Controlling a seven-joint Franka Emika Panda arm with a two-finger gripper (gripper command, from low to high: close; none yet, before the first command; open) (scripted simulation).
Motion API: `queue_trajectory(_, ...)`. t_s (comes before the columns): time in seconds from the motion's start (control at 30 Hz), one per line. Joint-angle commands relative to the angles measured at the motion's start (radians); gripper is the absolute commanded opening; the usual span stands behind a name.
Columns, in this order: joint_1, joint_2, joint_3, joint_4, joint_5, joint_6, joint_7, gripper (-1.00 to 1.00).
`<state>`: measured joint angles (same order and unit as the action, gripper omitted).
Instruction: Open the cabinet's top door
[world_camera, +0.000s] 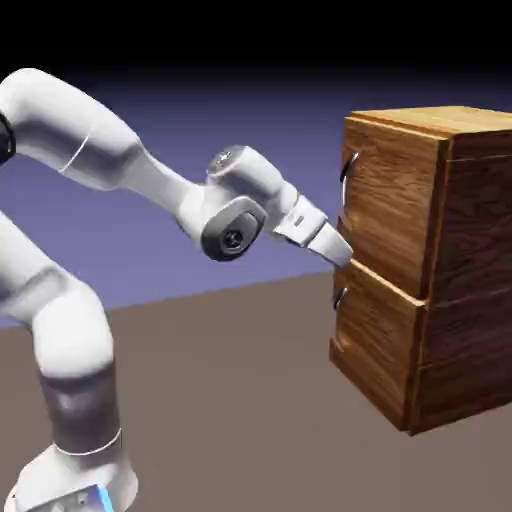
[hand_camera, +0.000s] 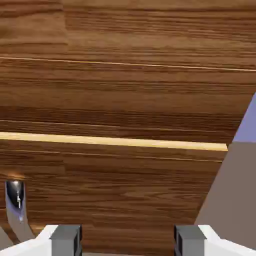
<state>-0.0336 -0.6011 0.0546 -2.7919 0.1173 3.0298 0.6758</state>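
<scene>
Top door: closed, on the upper front of the cabinet (world_camera: 480, 210) at the exterior view's right; I see no gap along the top door (world_camera: 395, 205) that tells me otherwise.
Upper handle: the curved upper handle (world_camera: 346, 182) stands at the door's far left side, above my fingers.
Gripper: I have the gripper (hand_camera: 128, 241) wide, nothing between its tips; it points down and right, close to the seam (hand_camera: 115, 141) between the panels. Contact I can't tell.
Step in hand: I judge this is still the approach, with the pull to come.
Height: I'd back off left, rise to the upper handle, then level the wrist.
Grip: I'd straddle the bar, close gently, and check before pulling.
Pull: slow, left and along the door's arc, letting the wrist turn.
Watch: the lower handle (world_camera: 341, 298) is the wrong one and could snag a finger.
</scene>
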Motion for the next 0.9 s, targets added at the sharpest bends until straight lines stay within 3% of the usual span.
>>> queue_trajectory(0.0,-0.017,-0.012,0.020,0.007,0.044,-0.003,-0.024,0.00)
queue_trajectory(0.87,-0.456,-0.311,0.546,0.181,1.174,-0.072,-0.653,0.00)
